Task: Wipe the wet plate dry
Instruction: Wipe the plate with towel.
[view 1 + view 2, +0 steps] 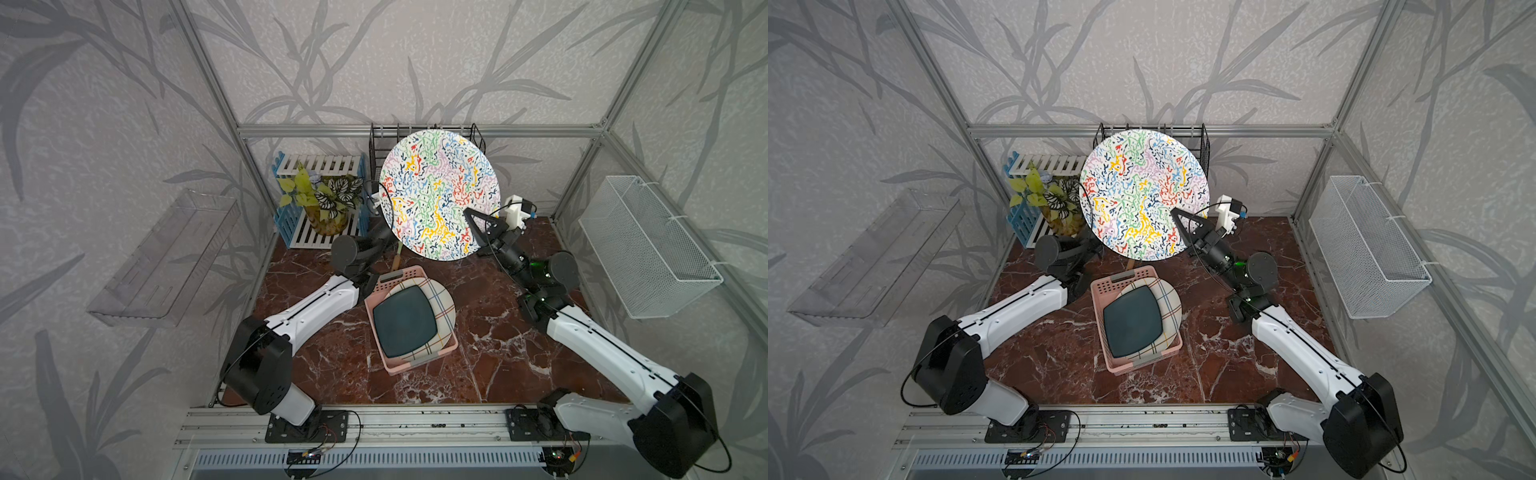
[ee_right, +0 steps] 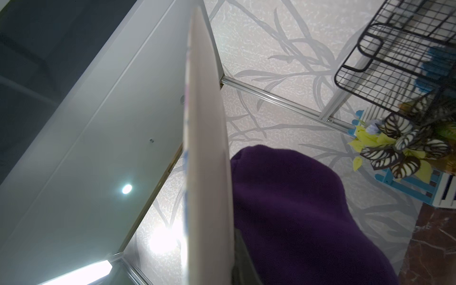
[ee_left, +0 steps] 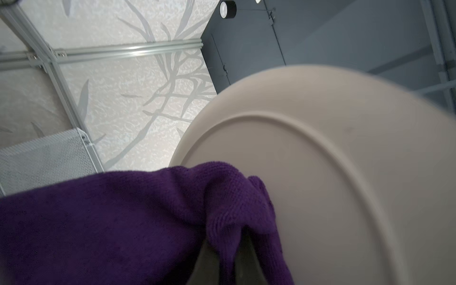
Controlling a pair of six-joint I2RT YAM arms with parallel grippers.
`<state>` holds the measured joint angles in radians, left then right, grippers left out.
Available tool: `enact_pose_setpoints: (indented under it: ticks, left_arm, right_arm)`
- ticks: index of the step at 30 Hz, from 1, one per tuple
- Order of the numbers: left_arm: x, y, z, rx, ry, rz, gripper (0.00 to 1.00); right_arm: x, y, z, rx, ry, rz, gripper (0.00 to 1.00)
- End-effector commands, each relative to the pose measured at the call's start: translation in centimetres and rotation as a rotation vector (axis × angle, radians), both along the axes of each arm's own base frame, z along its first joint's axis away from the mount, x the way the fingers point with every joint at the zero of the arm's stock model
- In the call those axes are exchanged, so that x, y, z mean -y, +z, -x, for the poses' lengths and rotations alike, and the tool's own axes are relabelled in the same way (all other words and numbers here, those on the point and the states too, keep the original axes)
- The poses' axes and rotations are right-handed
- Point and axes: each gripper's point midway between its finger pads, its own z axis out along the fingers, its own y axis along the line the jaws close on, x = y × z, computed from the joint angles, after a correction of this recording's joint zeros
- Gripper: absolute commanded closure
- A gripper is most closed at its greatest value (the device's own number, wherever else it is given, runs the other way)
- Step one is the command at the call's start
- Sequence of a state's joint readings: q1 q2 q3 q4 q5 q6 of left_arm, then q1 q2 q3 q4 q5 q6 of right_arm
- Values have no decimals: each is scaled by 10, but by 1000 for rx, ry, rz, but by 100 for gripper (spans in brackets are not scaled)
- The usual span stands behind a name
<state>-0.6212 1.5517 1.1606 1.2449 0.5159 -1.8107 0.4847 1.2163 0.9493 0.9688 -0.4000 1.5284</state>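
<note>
Right gripper (image 1: pixel 471 216) clamps the stiff, likely slippery plate (image 1: pixel 436 191) by its rim. Left gripper (image 3: pixel 223 249) pinches the soft cloth (image 3: pixel 111 222).

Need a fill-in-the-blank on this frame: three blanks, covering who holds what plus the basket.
The right hand grips the patterned plate by its ____. The left hand holds a ____ cloth at that plate's underside. In the pink basket, the dark square plate lies on ____ of the checked plate.
Missing: rim; purple; top.
</note>
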Motion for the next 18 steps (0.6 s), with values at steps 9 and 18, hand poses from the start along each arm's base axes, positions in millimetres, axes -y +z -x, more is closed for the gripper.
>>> enact_pose_setpoints:
  ticks: [9,18]
  left_arm:
    - [-58,75,27,215,54,213,100]
    - [-16,49,57,221,-97,255,100]
  right_arm:
    - [6,-14,8,-20,-58,9,100]
    - [20,-10,-32,-67,-155,26,100]
